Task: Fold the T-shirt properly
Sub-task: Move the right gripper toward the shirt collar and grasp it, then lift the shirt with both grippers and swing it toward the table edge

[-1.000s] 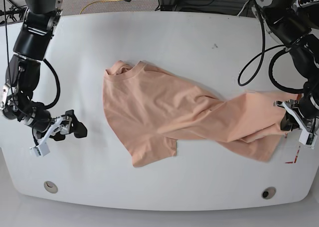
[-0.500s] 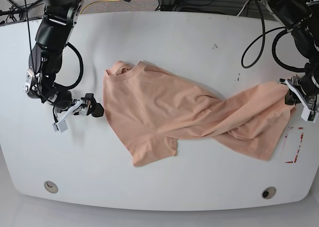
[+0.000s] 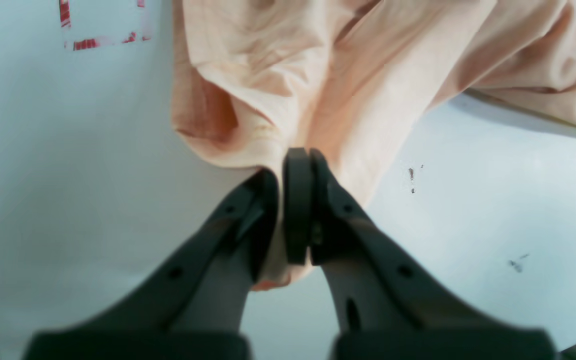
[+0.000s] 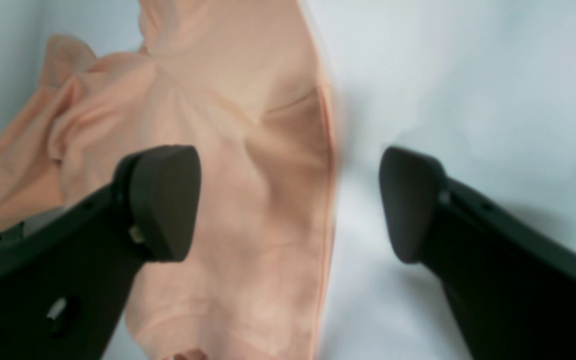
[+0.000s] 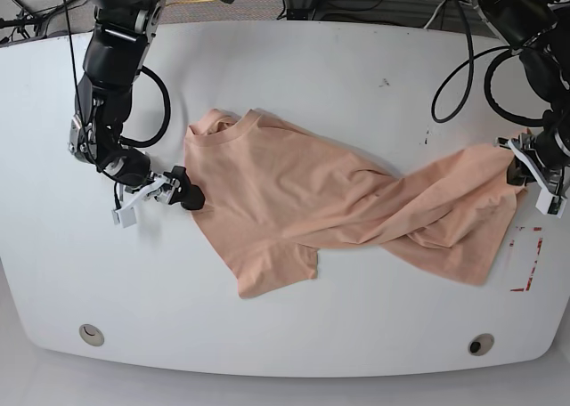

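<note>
The peach-pink T-shirt [image 5: 294, 201] lies on the white table [image 5: 356, 77], collar at the far left, its body twisted and drawn out to the right. My left gripper [image 5: 525, 167] is shut on a corner of the shirt's hem at the right end. In the left wrist view the gripper [image 3: 294, 161] pinches bunched cloth [image 3: 318, 75]. My right gripper [image 5: 158, 203] stands open at the shirt's left edge, below the collar. In the right wrist view the gripper [image 4: 288, 200] has its jaws wide apart, with the shirt's side edge [image 4: 248, 150] between them, untouched.
Red tape marks [image 5: 527, 263] sit on the table near its right edge, also seen in the left wrist view [image 3: 98, 42]. Two round holes [image 5: 90, 334] [image 5: 480, 345] lie near the front edge. Cables hang behind the table's far side.
My right arm has swung in from the table's left side to the shirt's left edge. My left gripper has drawn the hem corner up and to the right, stretching the cloth.
</note>
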Robot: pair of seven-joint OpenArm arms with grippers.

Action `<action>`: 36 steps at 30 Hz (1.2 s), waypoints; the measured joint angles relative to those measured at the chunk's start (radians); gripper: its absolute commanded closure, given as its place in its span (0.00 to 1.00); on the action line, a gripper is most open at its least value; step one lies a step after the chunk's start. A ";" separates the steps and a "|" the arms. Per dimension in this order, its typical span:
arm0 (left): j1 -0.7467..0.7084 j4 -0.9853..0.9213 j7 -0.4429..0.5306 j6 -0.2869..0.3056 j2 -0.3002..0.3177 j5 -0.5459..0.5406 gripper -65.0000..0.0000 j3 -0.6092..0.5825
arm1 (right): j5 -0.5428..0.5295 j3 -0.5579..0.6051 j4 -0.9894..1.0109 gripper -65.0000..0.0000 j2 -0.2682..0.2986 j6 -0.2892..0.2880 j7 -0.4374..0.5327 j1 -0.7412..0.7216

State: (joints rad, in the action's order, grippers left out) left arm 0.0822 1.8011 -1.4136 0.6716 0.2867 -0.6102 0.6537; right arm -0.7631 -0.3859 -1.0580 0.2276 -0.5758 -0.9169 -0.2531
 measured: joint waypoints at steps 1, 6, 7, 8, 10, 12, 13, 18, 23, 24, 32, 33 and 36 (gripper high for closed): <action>0.000 0.000 0.000 0.000 0.000 0.002 1.00 0.000 | 0.000 0.005 0.008 0.18 -0.003 0.000 0.008 -0.004; 0.000 0.001 0.000 0.000 0.001 0.004 1.00 0.000 | 0.000 0.056 0.019 0.18 -0.043 0.001 0.025 -0.015; 0.000 0.001 0.000 0.000 0.001 0.004 1.00 0.000 | 0.000 0.058 0.019 0.18 -0.058 0.000 0.026 -0.018; 0.001 0.001 0.000 0.000 0.001 0.004 1.00 0.000 | -0.001 0.058 0.019 0.18 -0.068 0.002 0.027 -0.020; 0.000 0.001 0.000 0.000 0.001 0.004 1.00 0.000 | -0.003 0.061 0.023 0.18 -0.093 0.028 0.022 -0.032; 0.000 0.001 0.000 0.000 0.002 0.004 1.00 0.000 | 0.000 0.061 0.023 0.18 -0.107 0.058 0.024 -0.039; 0.000 0.001 0.000 0.000 0.002 0.004 1.00 0.000 | 0.002 0.061 0.024 0.18 -0.113 0.064 0.028 -0.041; 0.000 0.001 0.000 0.000 0.002 0.004 1.00 -0.002 | 0.005 0.061 0.027 0.28 -0.121 0.085 0.042 -0.050; 0.000 0.001 0.000 0.000 0.002 0.004 1.00 -0.002 | 0.031 0.064 0.033 0.78 -0.119 0.130 0.033 -0.059; 0.000 0.001 0.000 0.000 0.002 0.004 1.00 -0.002 | 0.037 0.065 0.034 0.92 -0.117 0.141 0.032 -0.058; -0.002 0.001 0.000 0.000 0.000 0.004 1.00 -0.005 | 0.037 0.066 0.031 1.00 -0.090 0.207 0.053 -0.047; -0.002 0.001 0.000 0.000 -0.001 0.004 1.00 -0.005 | 0.034 0.066 0.029 1.00 -0.089 0.207 0.053 -0.042; -0.002 0.001 0.000 0.000 -0.002 0.004 1.00 -0.008 | 0.032 0.066 -0.027 1.00 -0.089 0.208 0.019 -0.007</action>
State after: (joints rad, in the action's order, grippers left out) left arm 0.0807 1.8019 -1.4136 0.6716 0.2852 -0.6064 0.6460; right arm -0.7307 -0.3195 -1.0851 0.1390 -0.3683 -0.8974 -0.2600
